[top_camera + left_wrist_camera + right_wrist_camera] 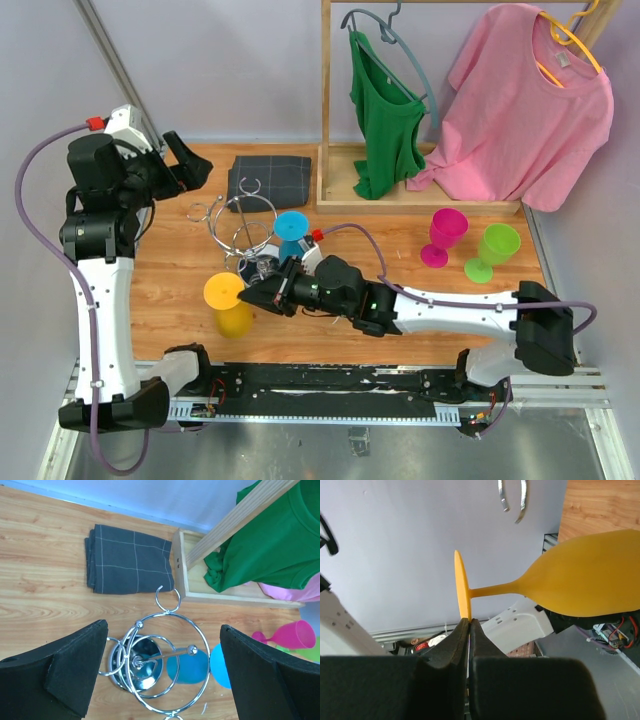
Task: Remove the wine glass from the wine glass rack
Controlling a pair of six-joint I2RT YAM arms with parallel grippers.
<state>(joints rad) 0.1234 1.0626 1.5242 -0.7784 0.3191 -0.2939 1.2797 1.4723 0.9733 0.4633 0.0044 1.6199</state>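
The silver wire wine glass rack (243, 226) stands on the wooden table, left of centre; it also shows from above in the left wrist view (150, 666). My right gripper (262, 296) is shut on the foot disc of a yellow wine glass (232, 305), holding it upside down, in front of the rack and apart from it. In the right wrist view the fingertips (462, 630) pinch the rim of the disc, and the yellow wine glass's bowl (585, 582) points right. My left gripper (186, 166) is open and empty above the rack (162, 625). A blue wine glass (291, 232) hangs upside down from the rack.
A folded dark grey cloth (270, 178) lies behind the rack. A tall wooden clothes rack (400, 195) with a green top (385, 120) and pink T-shirt (525, 110) stands at the back right. A pink glass (445, 235) and a green glass (493, 250) stand at the right.
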